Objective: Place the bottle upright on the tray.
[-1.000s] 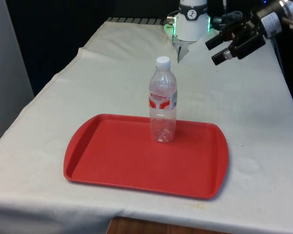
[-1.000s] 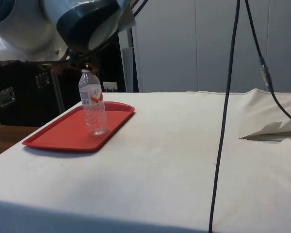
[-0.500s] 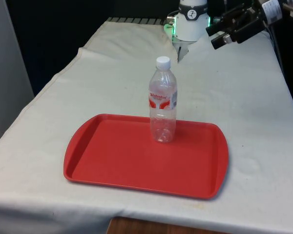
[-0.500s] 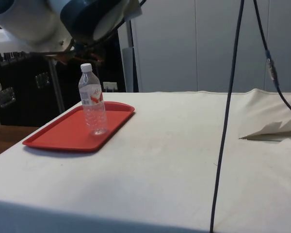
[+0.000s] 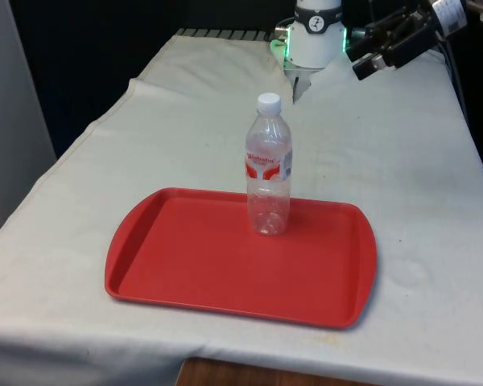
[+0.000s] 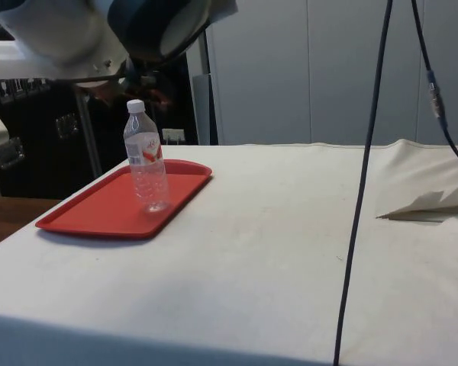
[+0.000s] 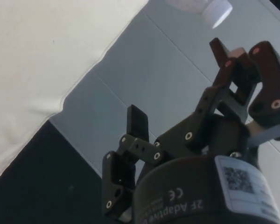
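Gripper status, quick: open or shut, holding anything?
Gripper: open, jaws spread wide, holding nothing. Bottle stands upright on the tray, apart from it.

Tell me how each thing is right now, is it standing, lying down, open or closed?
bottle: standing upright on the tray, white cap on, looks empty, nothing holding it.
tray: lying flat on the white cloth, carrying just the bottle.
gripper: open, holding nothing, up in the air far from the bottle.
white cloth: spread over the table, with a fold in the side view.
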### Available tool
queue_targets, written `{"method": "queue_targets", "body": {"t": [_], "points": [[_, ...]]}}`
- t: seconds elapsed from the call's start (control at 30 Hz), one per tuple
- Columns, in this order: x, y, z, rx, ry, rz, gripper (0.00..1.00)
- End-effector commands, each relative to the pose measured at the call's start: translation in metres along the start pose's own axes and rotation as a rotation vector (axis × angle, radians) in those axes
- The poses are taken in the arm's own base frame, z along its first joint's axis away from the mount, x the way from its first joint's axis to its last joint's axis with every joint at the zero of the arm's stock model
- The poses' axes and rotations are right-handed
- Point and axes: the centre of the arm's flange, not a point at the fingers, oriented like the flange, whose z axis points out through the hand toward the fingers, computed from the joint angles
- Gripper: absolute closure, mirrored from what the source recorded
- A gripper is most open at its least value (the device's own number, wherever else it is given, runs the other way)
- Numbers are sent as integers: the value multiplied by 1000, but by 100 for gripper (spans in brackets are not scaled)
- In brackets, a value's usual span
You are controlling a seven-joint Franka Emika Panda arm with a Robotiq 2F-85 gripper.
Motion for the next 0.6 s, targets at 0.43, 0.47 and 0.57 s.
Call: {"method": "queue_targets", "body": {"t": [0.43, 0.47, 0.57], "points": [[-2, 16, -8, 11, -83, 68, 0], [-2, 17, -8, 10, -87, 72, 0], [-3, 18, -6, 3, -68, 68, 0]]}}
